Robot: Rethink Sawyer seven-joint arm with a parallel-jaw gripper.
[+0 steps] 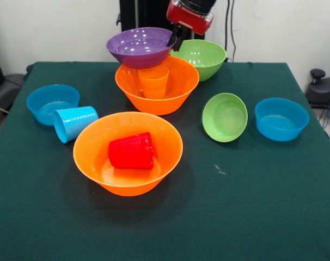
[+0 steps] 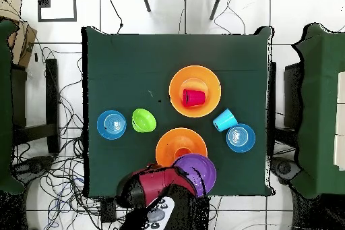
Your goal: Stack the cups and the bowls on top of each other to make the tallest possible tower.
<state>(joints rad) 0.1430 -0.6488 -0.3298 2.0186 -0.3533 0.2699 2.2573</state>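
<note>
My gripper [image 1: 175, 39] is at the right rim of the large purple bowl [image 1: 139, 47] and looks shut on it. The bowl sits level on or just above an upright orange cup [image 1: 153, 82], which stands in the far large orange bowl [image 1: 176, 89]. A red cup [image 1: 131, 151] lies on its side in the near large orange bowl [image 1: 94, 157]. A light blue cup [image 1: 74, 123] lies on its side beside it. In the overhead view the purple bowl [image 2: 199, 172] overlaps the orange bowl [image 2: 176, 148] next to my arm [image 2: 151, 187].
A large green bowl [image 1: 204, 56] stands behind the far orange bowl, close to my gripper. A small green bowl [image 1: 225, 117] sits tilted at the right, with a small blue bowl [image 1: 281, 118] beyond it. Another small blue bowl [image 1: 52, 102] is at the left.
</note>
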